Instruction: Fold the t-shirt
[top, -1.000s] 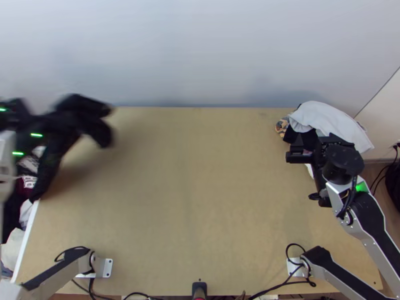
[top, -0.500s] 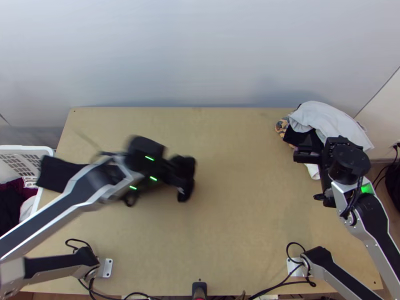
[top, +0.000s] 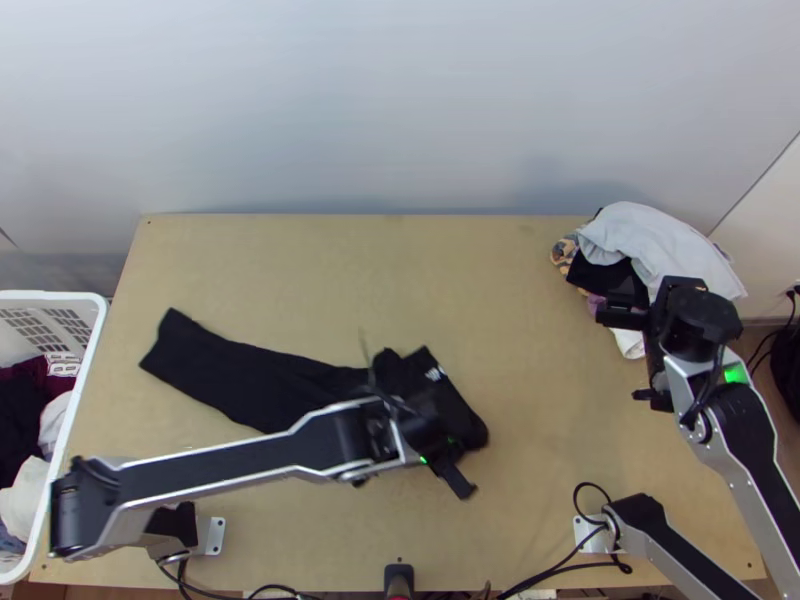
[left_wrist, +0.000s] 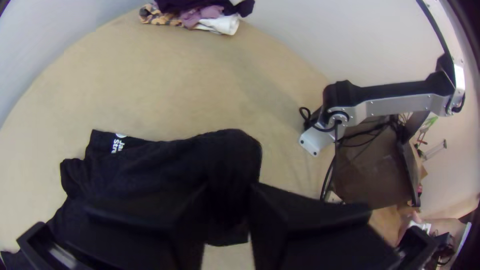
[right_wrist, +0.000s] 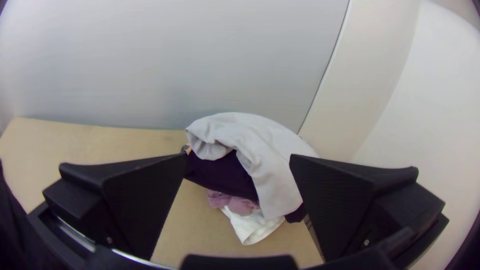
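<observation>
Black garment (top: 250, 375), one: now partly on the table (top: 350, 280), its bunched end still held up, its trailing end clear of the basket (top: 50, 294) side where we saw it half a second ago; it runs slantwise from left of the middle to the middle, long and narrow at one end, bunched at the other, beside a patch of white print (left_wrist: 117, 145). Left gripper (left_wrist: 227, 187): brought inward, closed on the bunched end, by our reading. Meaning for the task: garment not yet fully laid down, folding not begun; we judge spreading comes next, with hidden layers liable to stay crumpled. Right gripper (right_wrist: 237, 160): open, empty, little shifted, near the clothes pile (top: 650, 240) at the far right corner.
</observation>
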